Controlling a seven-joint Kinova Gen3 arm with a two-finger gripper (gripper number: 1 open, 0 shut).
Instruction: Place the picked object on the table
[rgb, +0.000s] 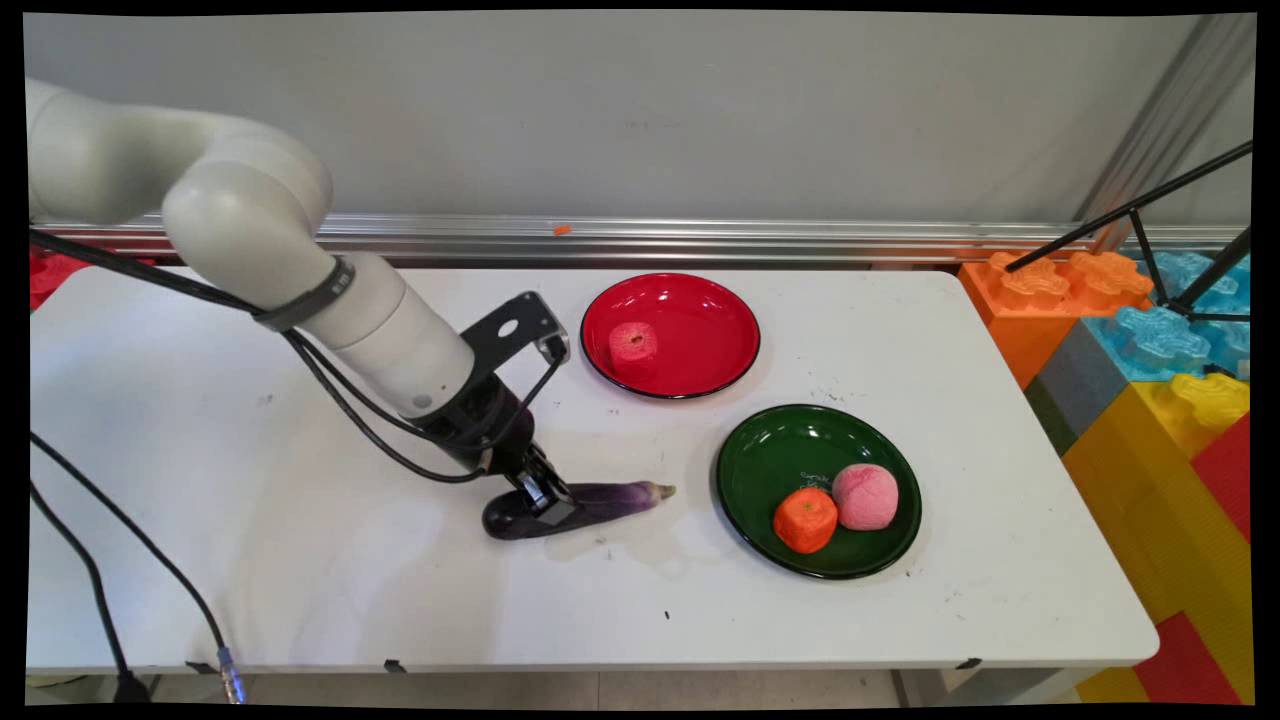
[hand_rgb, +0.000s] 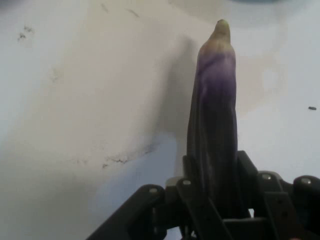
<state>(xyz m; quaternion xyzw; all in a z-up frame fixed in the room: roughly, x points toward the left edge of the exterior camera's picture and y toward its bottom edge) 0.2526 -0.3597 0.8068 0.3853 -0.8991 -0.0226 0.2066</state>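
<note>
A long purple eggplant is held just above the white table with its pale tip pointing right. My gripper is down on its thick left part, the fingers shut against its two sides. In the hand view the eggplant runs up from between the fingers toward the top of the picture, clear of the table.
A green plate to the right of the eggplant holds an orange fruit and a pink peach. Behind it a red plate holds a pinkish-red piece. Coloured foam blocks stand past the table's right end. Black cables hang at the left.
</note>
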